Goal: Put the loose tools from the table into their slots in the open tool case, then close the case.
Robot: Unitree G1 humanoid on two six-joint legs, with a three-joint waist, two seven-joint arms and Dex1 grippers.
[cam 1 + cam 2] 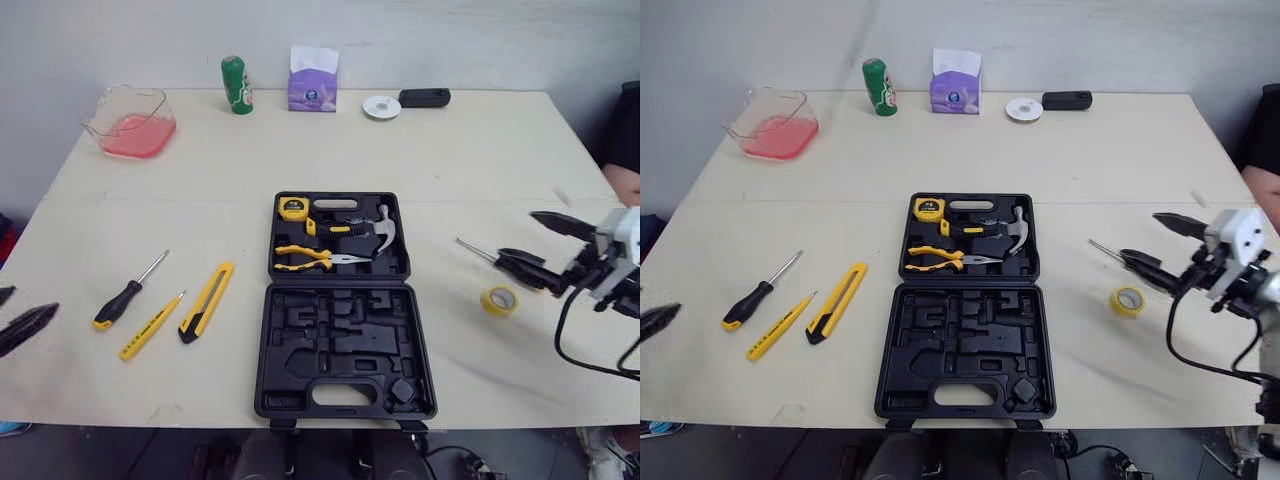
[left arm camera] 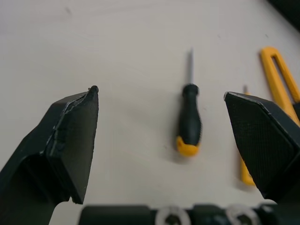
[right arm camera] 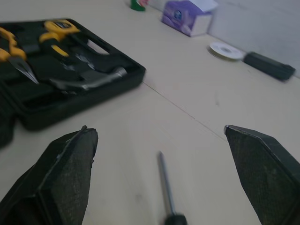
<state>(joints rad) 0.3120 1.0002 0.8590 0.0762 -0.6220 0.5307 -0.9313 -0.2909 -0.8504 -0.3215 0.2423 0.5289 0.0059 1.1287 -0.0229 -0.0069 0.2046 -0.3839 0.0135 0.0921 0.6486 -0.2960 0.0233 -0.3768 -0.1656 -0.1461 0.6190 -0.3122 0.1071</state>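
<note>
At the far left edge the left pincer point(image 2: 161, 93) hovers low over the surface point(image 1: 480, 150) with its two fingers spread wide and nothing between them. At the far left corner sits a clear container point(image 1: 130, 122) tinted red inside. Right of the left pincer three loose tools lie in a row, all slanted alike: a black-handled screwdriver point(image 1: 128, 293) with a yellow cap, just beside it a slim yellow screwdriver point(image 1: 150, 326), then a yellow utility knife point(image 1: 207, 301). Far behind them a green bottle point(image 1: 237, 85) stands upright. In the middle the tool case point(image 1: 268, 330) lies open; its far half holds a tape measure point(image 1: 293, 208), pliers point(image 1: 315, 259) and a hammer point(image 1: 375, 232), while the moulded slots of its near half are empty. Along the far edge come a purple tissue box point(image 1: 313, 78), a white disc point(image 1: 381, 107) and a black device point(image 1: 424, 97). Right of the case lies another screwdriver point(image 1: 475, 249), its metal shaft pointing toward the case and its handle hidden under the right pincer point(image 1: 520, 237). That pincer is also opened wide, its fingers straddling the screwdriver without gripping it. A yellow tape roll point(image 1: 499, 300) lies flat just near of it.
</note>
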